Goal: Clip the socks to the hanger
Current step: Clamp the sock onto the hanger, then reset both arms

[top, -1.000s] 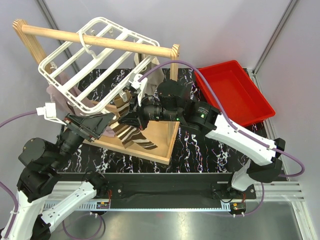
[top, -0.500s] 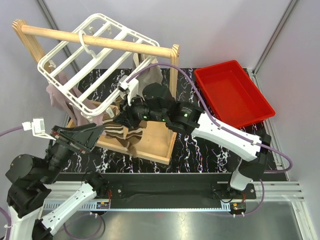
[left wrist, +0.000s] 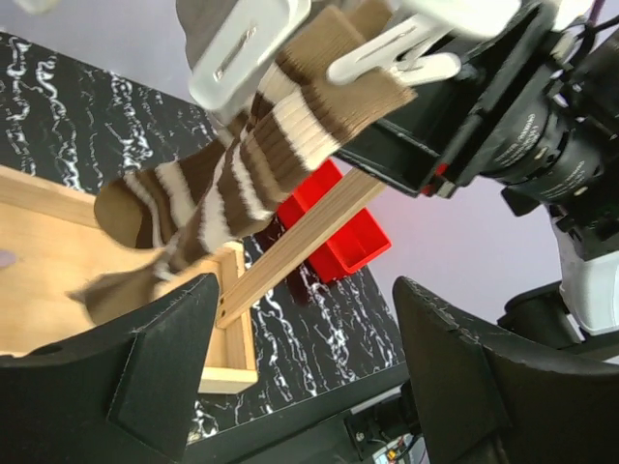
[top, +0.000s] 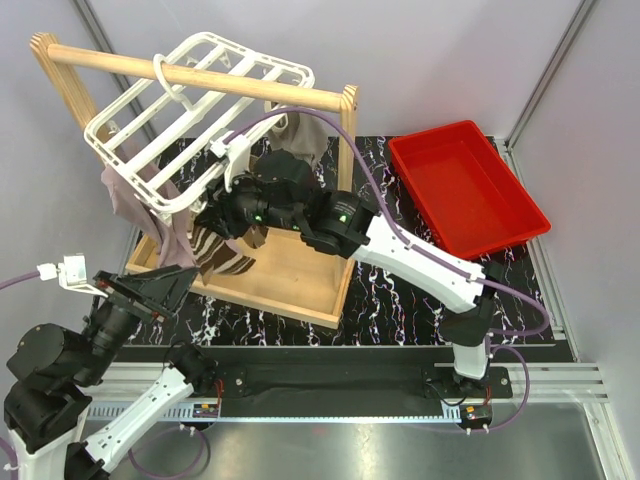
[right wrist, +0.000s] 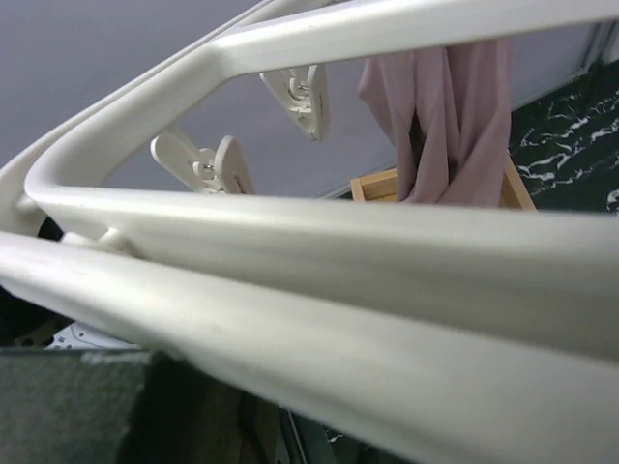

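Note:
The white hanger [top: 128, 168] hangs tilted from the wooden rail [top: 200, 78]. Its bars fill the right wrist view [right wrist: 319, 242]. The striped socks [top: 215, 250] dangle below its near side. In the left wrist view the socks [left wrist: 242, 164] hang from white clips [left wrist: 247, 43] at their cuffs. My right gripper [top: 222, 215] reaches under the hanger and is opening at the sock cuff; its black body [left wrist: 484, 116] sits against the cuff. My left gripper [top: 165, 285] is open and empty, close to the socks [left wrist: 305, 377].
The rail stands on a wooden base tray [top: 290, 280]. Mauve cloths [top: 125, 195] hang at the hanger's left, a grey-beige cloth [top: 305, 135] at the rail's right end. A red bin [top: 465, 185] sits at the right. More clips [right wrist: 300, 92] dangle from the bars.
My right arm has carried the socks to the left under the hanger. My left gripper has drawn back down and left, away from the hanger. The hanger has swung.

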`<control>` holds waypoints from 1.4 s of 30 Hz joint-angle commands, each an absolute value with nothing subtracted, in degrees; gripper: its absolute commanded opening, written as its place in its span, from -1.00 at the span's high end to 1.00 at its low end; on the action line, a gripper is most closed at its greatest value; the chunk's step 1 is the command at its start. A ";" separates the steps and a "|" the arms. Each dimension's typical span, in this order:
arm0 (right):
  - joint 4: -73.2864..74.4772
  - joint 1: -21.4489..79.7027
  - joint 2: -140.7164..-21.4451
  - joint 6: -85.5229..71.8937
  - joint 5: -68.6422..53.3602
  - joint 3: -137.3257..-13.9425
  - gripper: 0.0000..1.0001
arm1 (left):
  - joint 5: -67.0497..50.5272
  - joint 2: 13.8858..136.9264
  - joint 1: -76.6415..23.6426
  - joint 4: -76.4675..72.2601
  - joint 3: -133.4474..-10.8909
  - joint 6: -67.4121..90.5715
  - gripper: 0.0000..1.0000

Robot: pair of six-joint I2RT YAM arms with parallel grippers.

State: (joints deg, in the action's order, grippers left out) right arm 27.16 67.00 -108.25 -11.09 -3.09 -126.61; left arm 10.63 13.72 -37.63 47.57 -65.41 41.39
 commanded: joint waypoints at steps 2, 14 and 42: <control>26.81 68.20 -112.50 -11.60 -5.79 -132.36 0.30 | 12.92 12.48 -37.79 48.78 -68.03 39.73 -0.52; 29.26 68.47 -113.21 -14.77 -11.43 -130.79 -0.14 | 14.94 12.39 -37.71 52.56 -68.82 42.54 -0.44; 29.31 68.56 -69.31 -15.29 6.68 -84.05 -0.99 | 6.16 11.27 -37.79 41.25 -53.83 50.88 -0.46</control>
State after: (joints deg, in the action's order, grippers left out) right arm 35.53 68.62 -78.04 -14.63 2.24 -89.78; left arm 8.67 14.59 -37.63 48.03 -59.57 49.21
